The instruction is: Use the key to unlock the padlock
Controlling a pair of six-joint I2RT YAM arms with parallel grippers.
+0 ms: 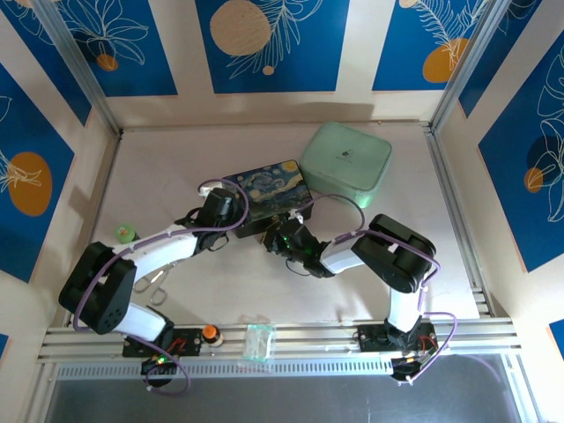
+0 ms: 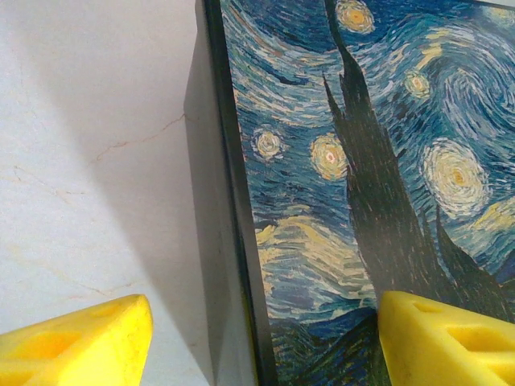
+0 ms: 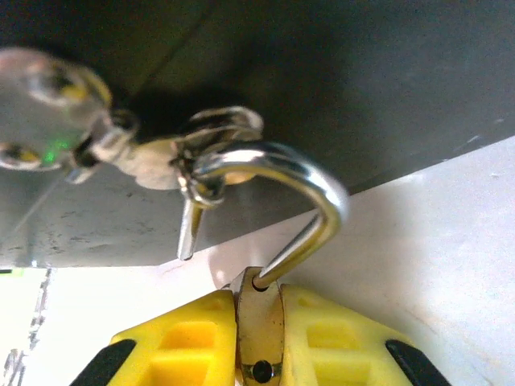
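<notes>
Brass padlock (image 3: 259,326), one, in right pincer (image 3: 259,354)

Table (image 1: 176,167): pale, faintly veined. Far centre: box (image 1: 275,189) with a swirling night-sky lid and dark sides, its far right corner just beside a mint-green case (image 1: 345,161). Left: green tape roll (image 1: 125,233); nearer, scissors (image 1: 155,286). On the near rail (image 1: 308,335): an orange knob (image 1: 211,332) and, right of it, a clear packet (image 1: 259,339). Walls: blue leaf-print panels (image 1: 271,40).

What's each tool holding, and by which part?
The right tool clamps the padlock by its brass body, the shackle sticking out. The left tool is open astride the painted box's edge, holding nothing.
</notes>
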